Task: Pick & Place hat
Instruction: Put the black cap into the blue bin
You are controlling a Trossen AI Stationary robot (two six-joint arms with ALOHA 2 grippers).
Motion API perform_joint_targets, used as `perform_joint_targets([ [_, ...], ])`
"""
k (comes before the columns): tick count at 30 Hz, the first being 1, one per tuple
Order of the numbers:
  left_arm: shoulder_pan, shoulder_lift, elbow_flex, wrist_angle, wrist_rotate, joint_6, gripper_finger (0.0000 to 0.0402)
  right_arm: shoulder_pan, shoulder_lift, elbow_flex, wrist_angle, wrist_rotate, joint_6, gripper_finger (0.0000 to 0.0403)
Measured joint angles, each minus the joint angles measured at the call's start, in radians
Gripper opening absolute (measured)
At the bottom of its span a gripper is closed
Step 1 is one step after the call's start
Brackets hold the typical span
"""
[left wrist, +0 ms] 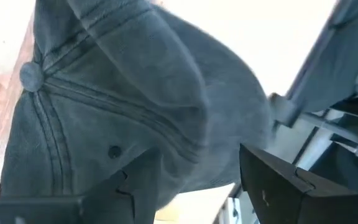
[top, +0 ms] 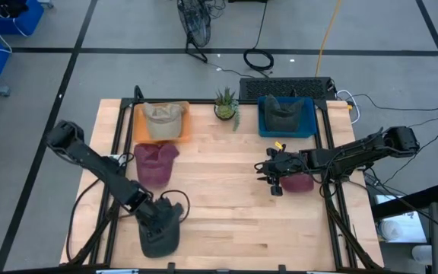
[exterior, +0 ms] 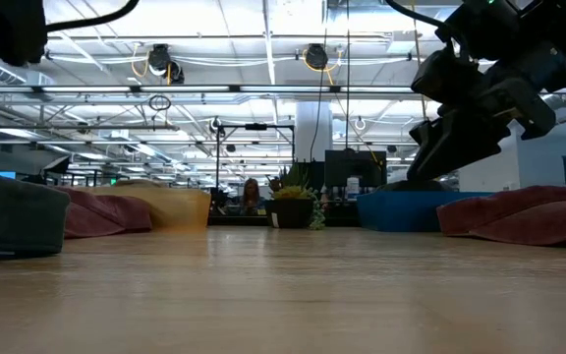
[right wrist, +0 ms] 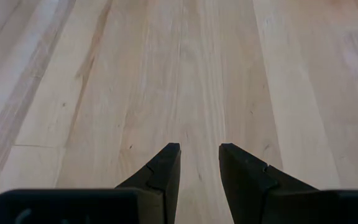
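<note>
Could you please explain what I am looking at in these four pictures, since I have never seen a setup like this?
This is a robot with two dark arms working at a wooden table. One picture looks straight down from above, one looks level across the tabletop, and the other two come from small cameras on each arm's wrist.

Seen from above, the left gripper is at the table's front edge with its open fingers around a dark grey cap; its wrist camera shows that cap close up. The right gripper hangs empty above bare wood, fingers slightly apart, next to a maroon cap.

Also on the table: another maroon cap, a tan cap in an orange tray, a dark cap in a blue tray, and a small potted plant.
</note>
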Motion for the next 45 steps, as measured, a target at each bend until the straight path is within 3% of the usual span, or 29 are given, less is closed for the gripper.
perform_joint_targets([
  [9, -0.010, 0.115, 0.000, 0.018, 0.002, 0.091, 0.0211, 0.000, 0.000, 0.000, -0.002, 0.000, -0.002, 0.0098],
  [18, -0.010, 0.125, 0.000, 0.021, -0.061, 0.165, 0.0208, 0.000, 0.000, 0.000, -0.002, 0.000, -0.012, 0.0098],
  [23, -0.010, 0.125, 0.000, 0.048, -0.086, 0.169, 0.0158, 0.002, 0.000, 0.000, -0.002, 0.000, -0.032, 0.0098],
  [31, 0.025, 0.125, 0.000, 0.127, -0.087, 0.182, 0.0019, 0.005, 0.000, 0.000, -0.002, 0.000, -0.032, 0.0098],
  [39, 0.118, 0.126, 0.002, 0.337, -0.106, 0.354, 0.0017, 0.005, 0.000, 0.000, -0.002, 0.000, -0.032, 0.0098],
  [45, 0.248, 0.126, 0.095, 0.310, -0.128, 0.632, 0.0017, 0.005, 0.000, 0.000, -0.002, 0.000, -0.032, 0.0098],
])
